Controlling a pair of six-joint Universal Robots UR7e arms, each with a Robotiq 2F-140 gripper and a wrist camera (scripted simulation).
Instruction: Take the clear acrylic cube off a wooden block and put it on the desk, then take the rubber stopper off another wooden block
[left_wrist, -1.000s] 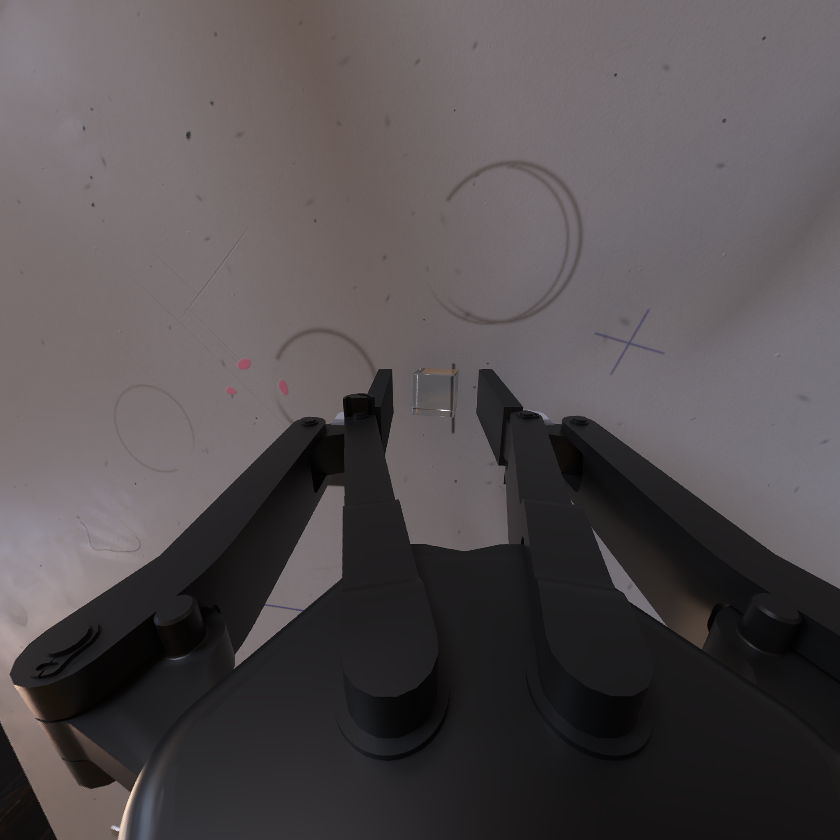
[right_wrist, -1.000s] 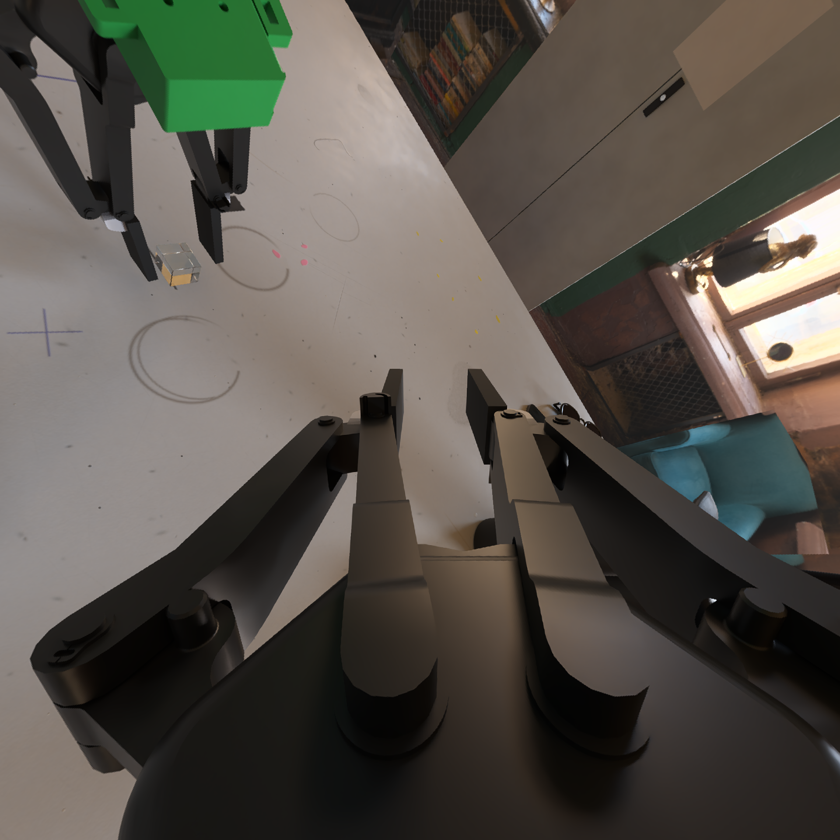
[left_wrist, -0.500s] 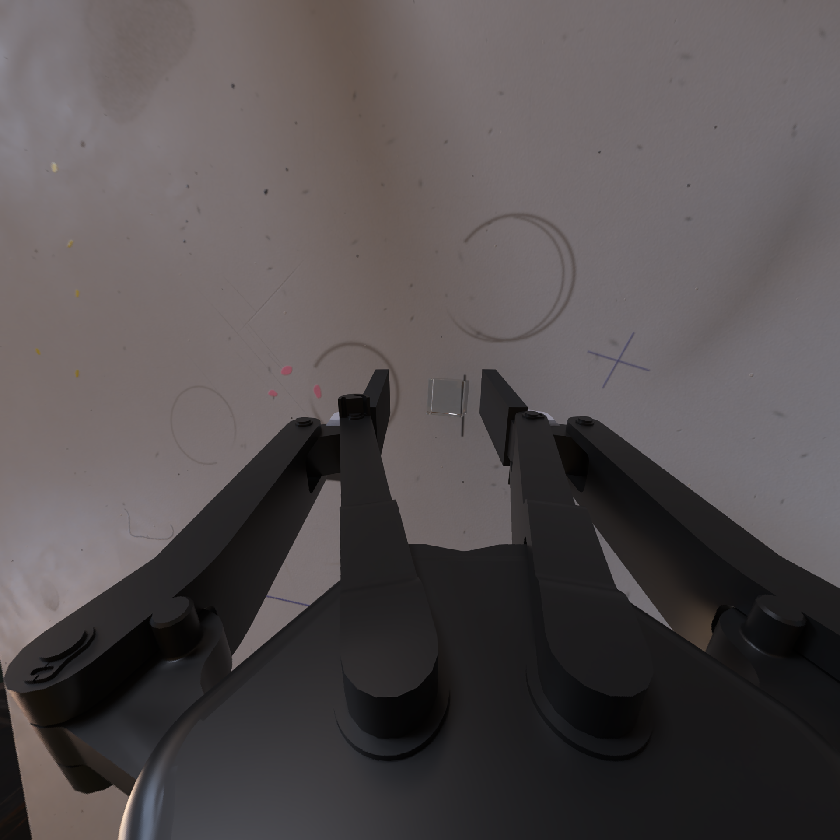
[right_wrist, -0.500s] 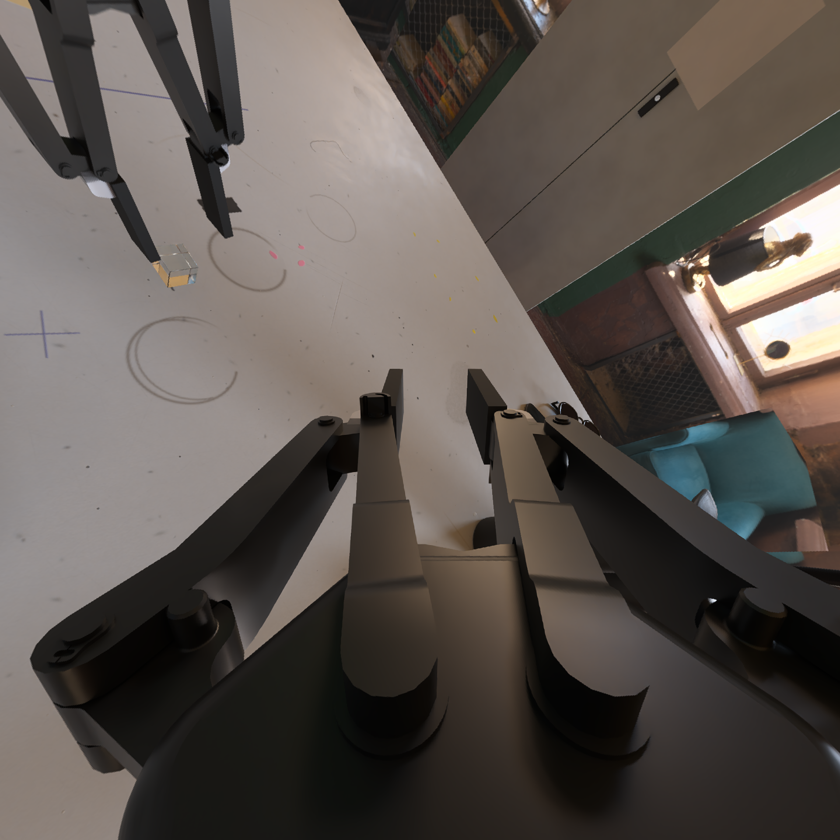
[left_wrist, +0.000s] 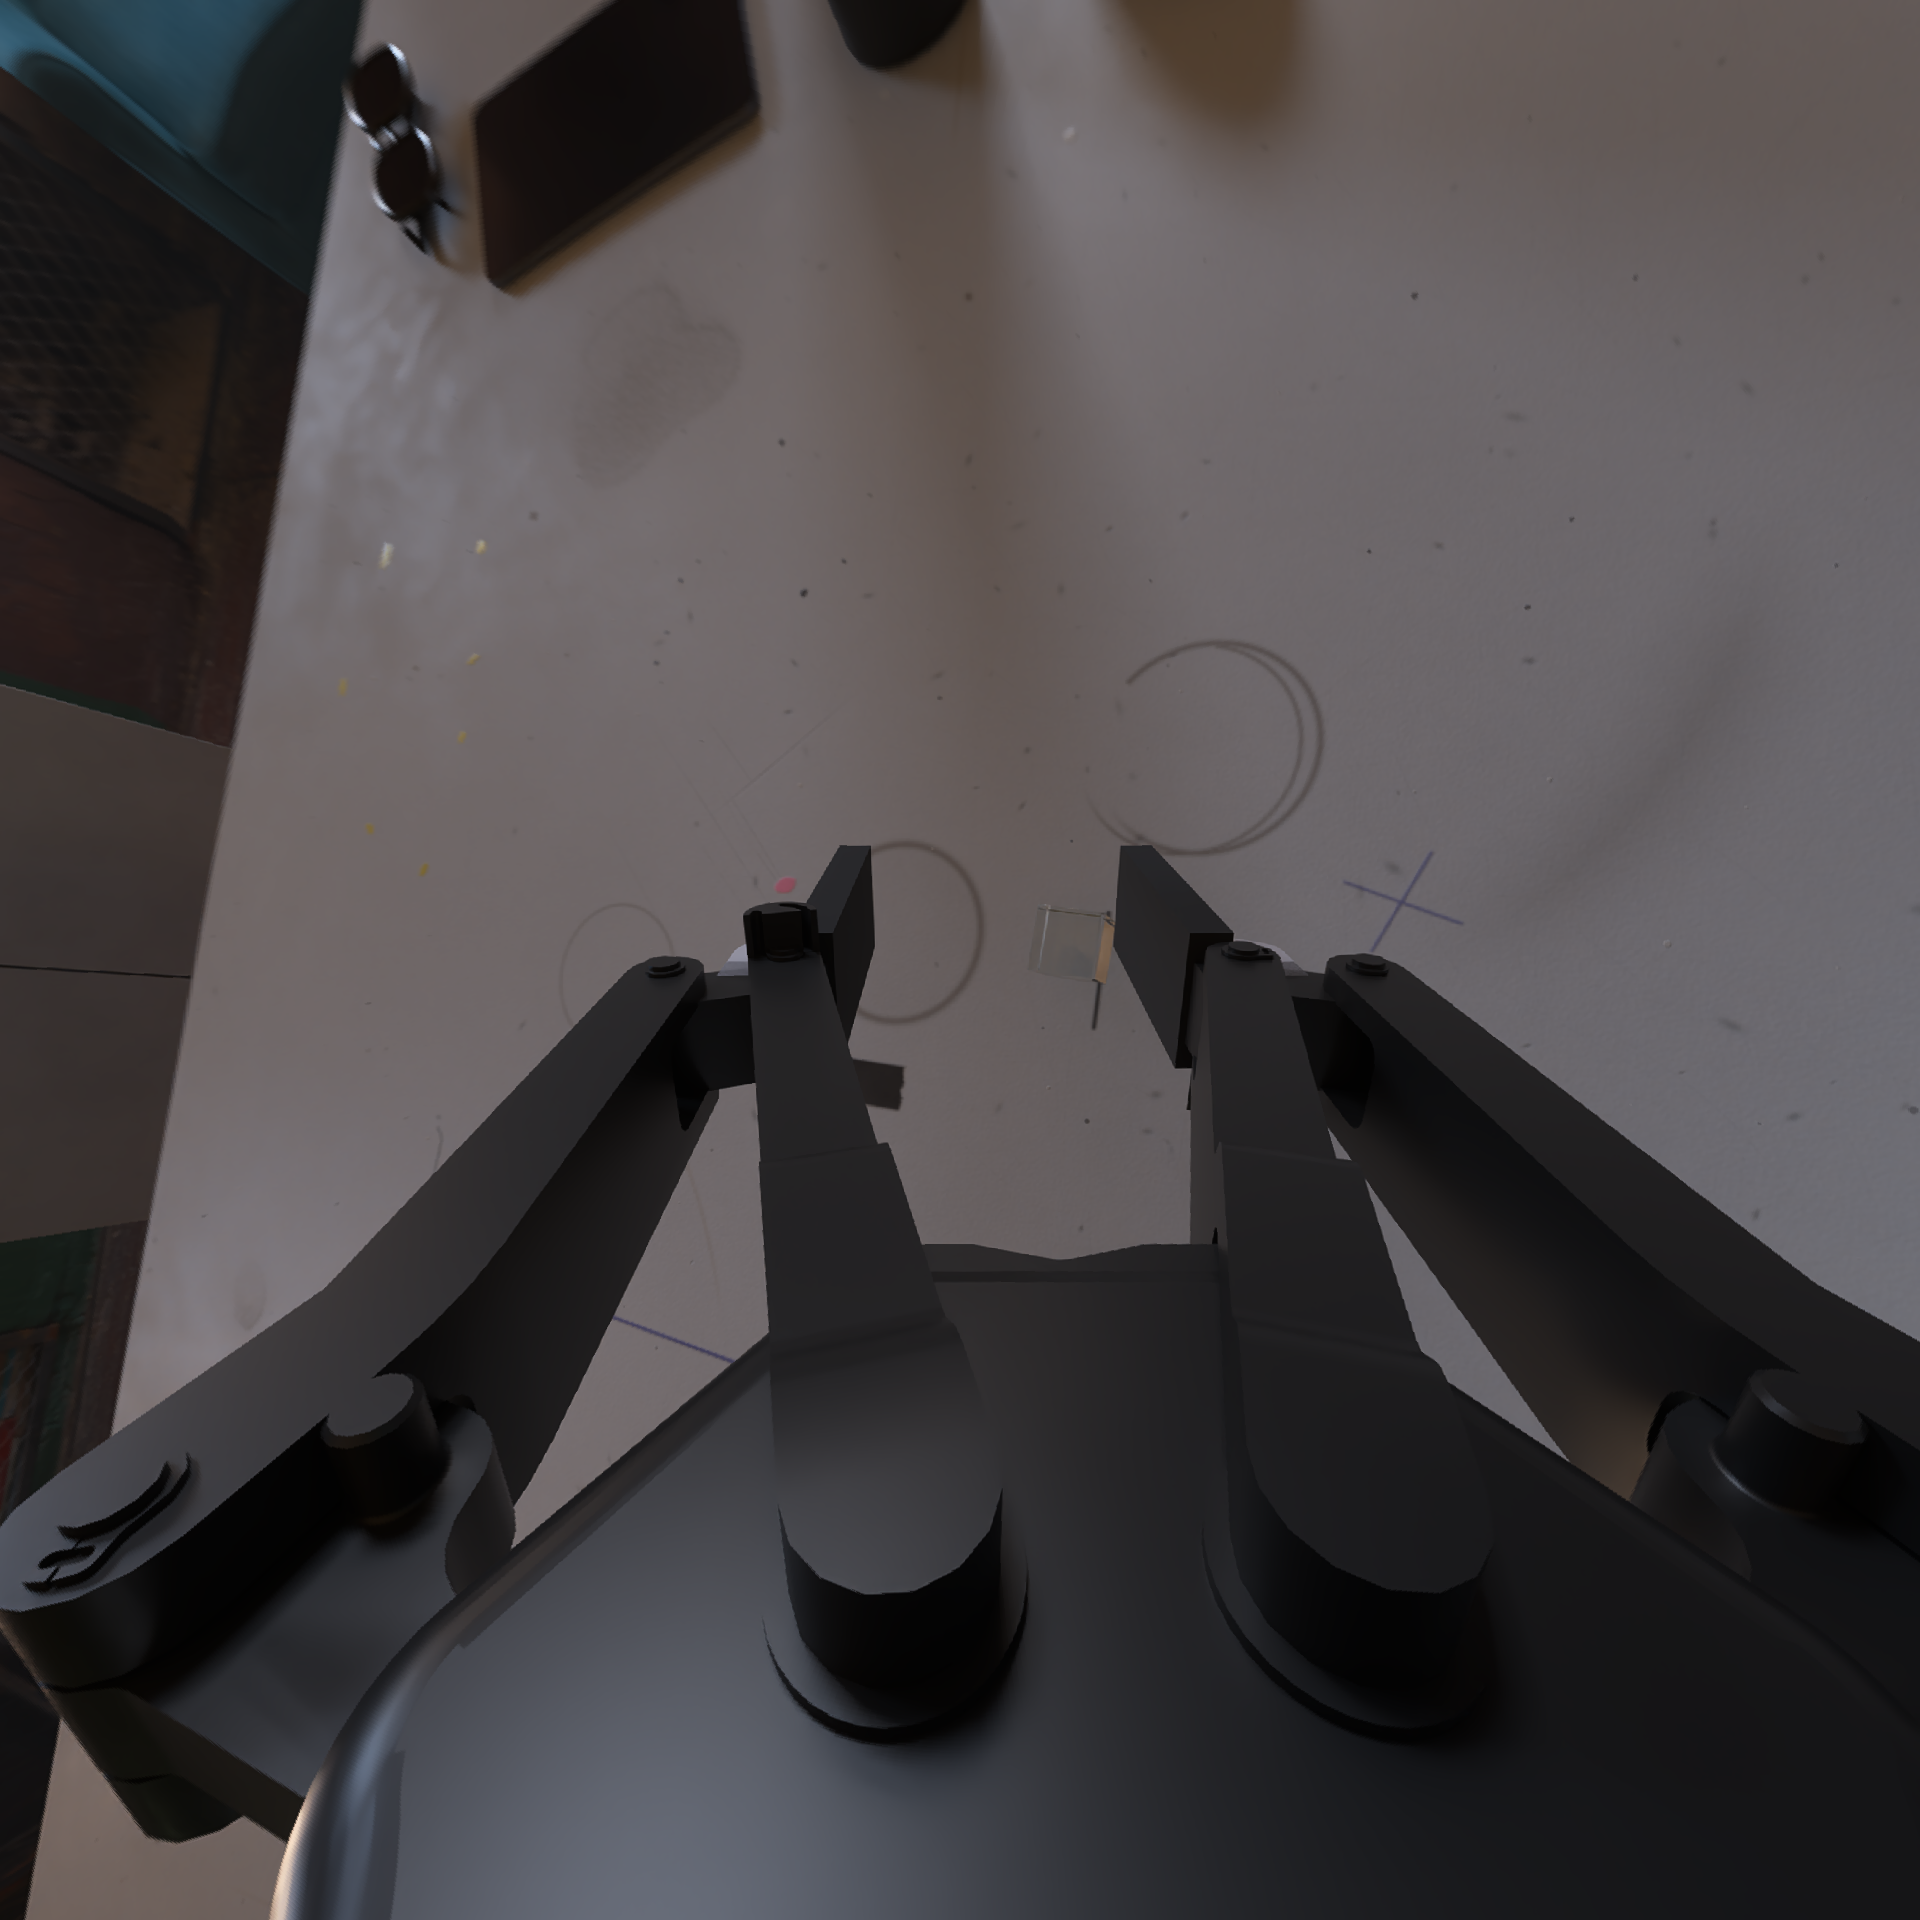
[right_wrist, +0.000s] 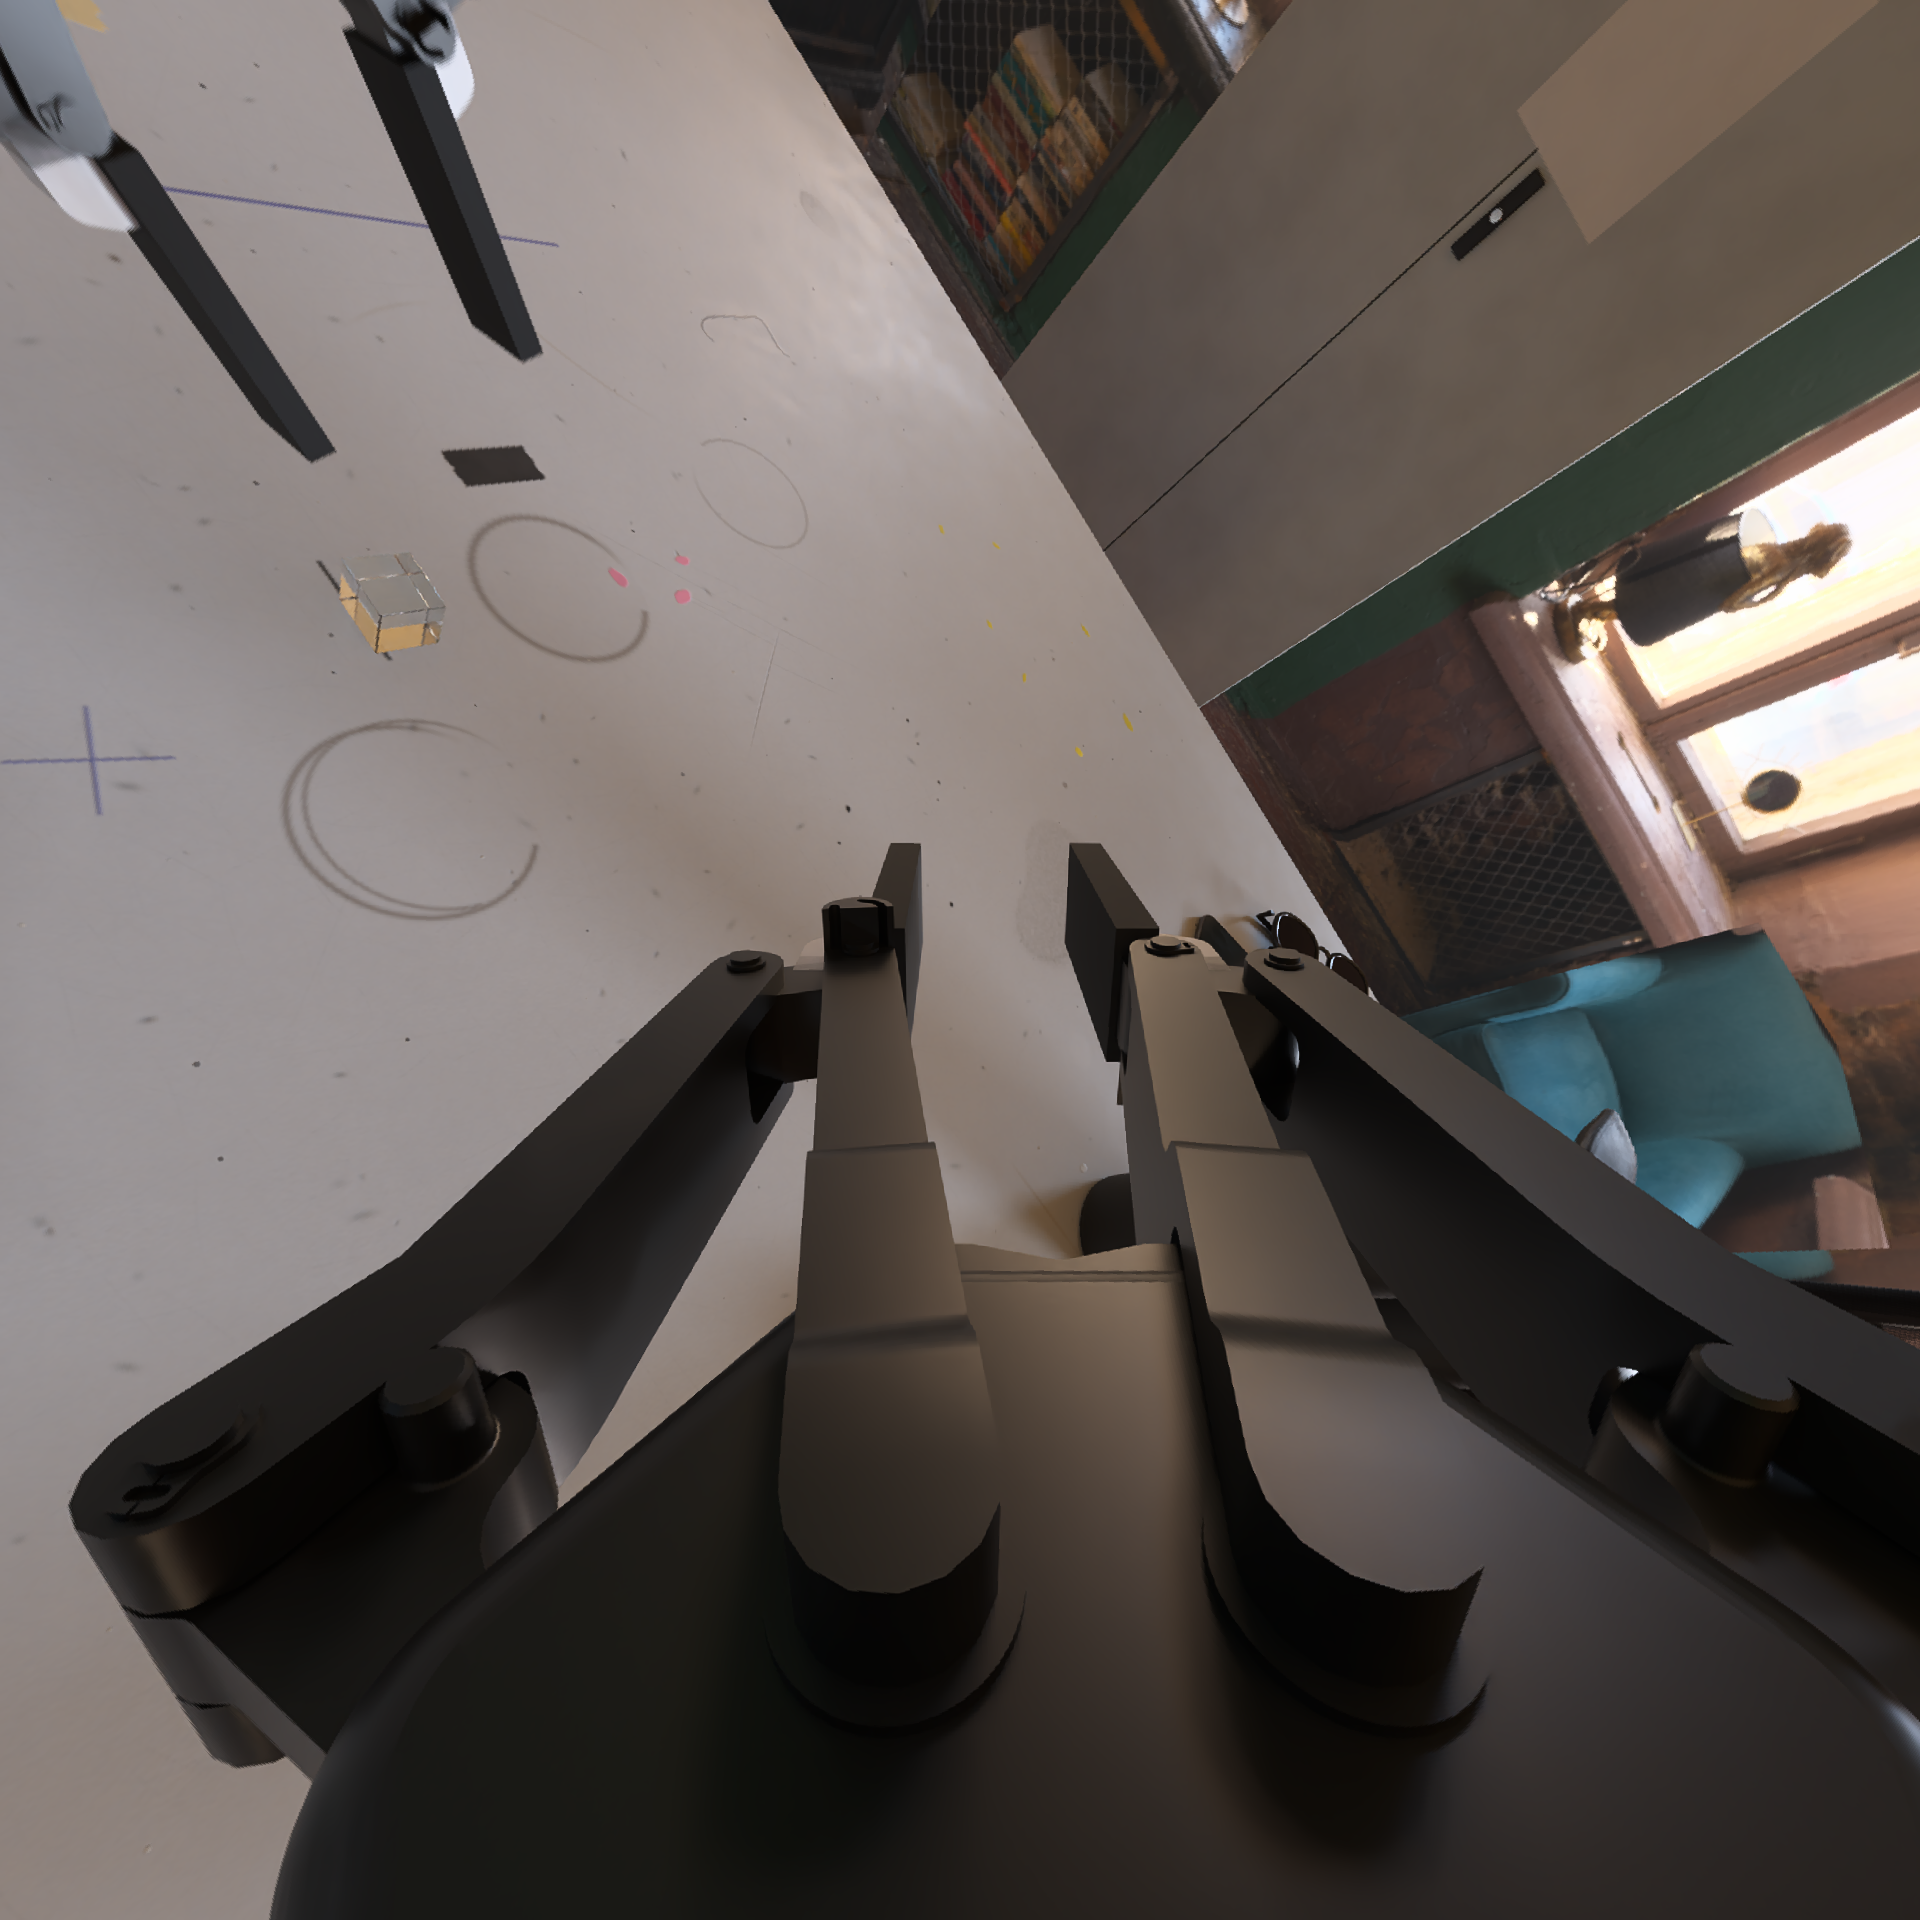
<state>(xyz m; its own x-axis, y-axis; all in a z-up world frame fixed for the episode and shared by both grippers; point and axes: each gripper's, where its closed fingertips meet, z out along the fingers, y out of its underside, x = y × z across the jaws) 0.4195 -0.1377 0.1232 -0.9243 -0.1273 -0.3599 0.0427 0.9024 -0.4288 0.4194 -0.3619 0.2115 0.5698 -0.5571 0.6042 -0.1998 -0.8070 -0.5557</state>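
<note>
My left claw (left_wrist: 992, 904) hangs above the tabletop (left_wrist: 1351, 416) with its jaws apart and nothing between them. The clear cube (left_wrist: 1065, 938) rests on the tabletop below, just beside the right fingertip in my view, so I judge the first step done and the claw free to leave. My right claw (right_wrist: 992, 899) is also apart and empty, waiting near the tabletop's edge. I see no wooden blocks or stopper here. At the far left lie a dark flat pad (left_wrist: 613, 145) and sunglasses (left_wrist: 400, 156).
</note>
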